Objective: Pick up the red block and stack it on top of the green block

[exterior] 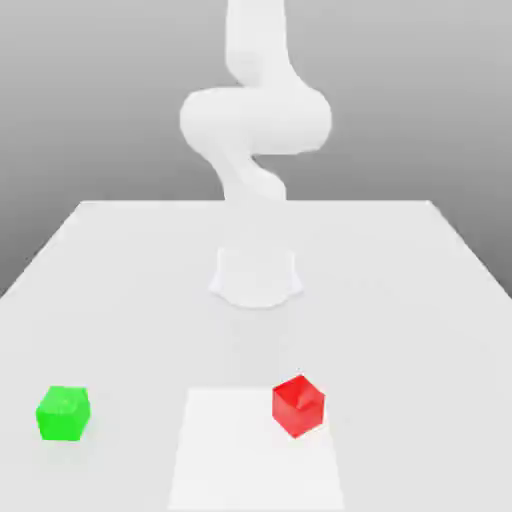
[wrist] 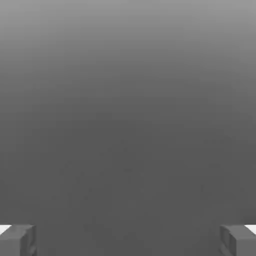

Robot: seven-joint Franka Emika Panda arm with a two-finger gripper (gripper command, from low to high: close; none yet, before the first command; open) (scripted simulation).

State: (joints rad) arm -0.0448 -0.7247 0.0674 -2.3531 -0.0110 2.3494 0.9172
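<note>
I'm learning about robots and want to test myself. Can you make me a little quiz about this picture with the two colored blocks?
1. True or false: the red block is already sitting on top of the green block.
2. Which block lies partly on the paler square patch of the table? A) green B) red C) both
3. Fill in: in the hand view, the gripper has its fingers spread wide, so it is ____.

Key
1. False. The blocks sit apart on the table, green toward the exterior view's left, red toward its right.
2. B. The red one overlaps the patch's corner; the green one is off it.
3. Open, with nothing between the fingers.
</note>
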